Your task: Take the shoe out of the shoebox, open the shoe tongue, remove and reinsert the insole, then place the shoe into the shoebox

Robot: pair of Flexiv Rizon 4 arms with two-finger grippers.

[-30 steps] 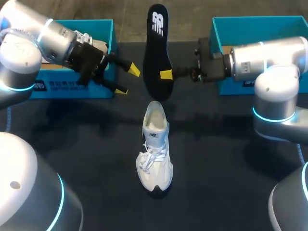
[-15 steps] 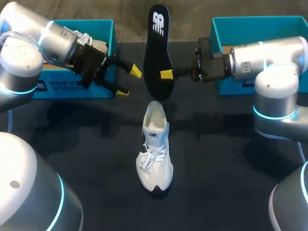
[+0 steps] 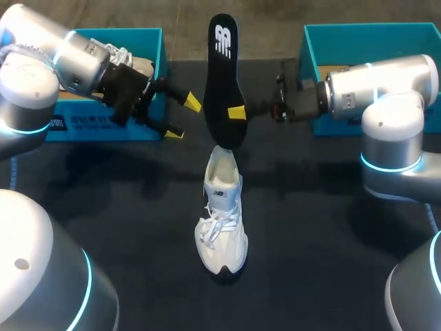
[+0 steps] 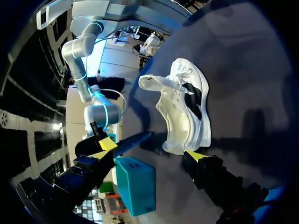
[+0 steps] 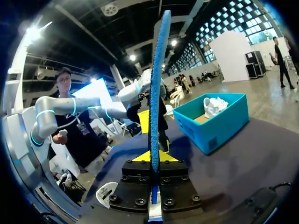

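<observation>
Just behind shoe [image 3: 222, 207] heel, our right gripper [image 3: 238, 112] clamps insole [image 3: 222, 76] on edge; our left gripper [image 3: 182, 117] nearby, fingers spread apart.

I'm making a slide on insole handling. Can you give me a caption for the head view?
Right end effector grips the black insole by the white shoe's heel; left end effector hangs open nearby.

Dark table [image 3: 310, 227], white shoe [image 3: 222, 210] at its middle, teal left shoebox [image 3: 96, 127] and teal right shoebox [image 3: 311, 45] along far edge
</observation>
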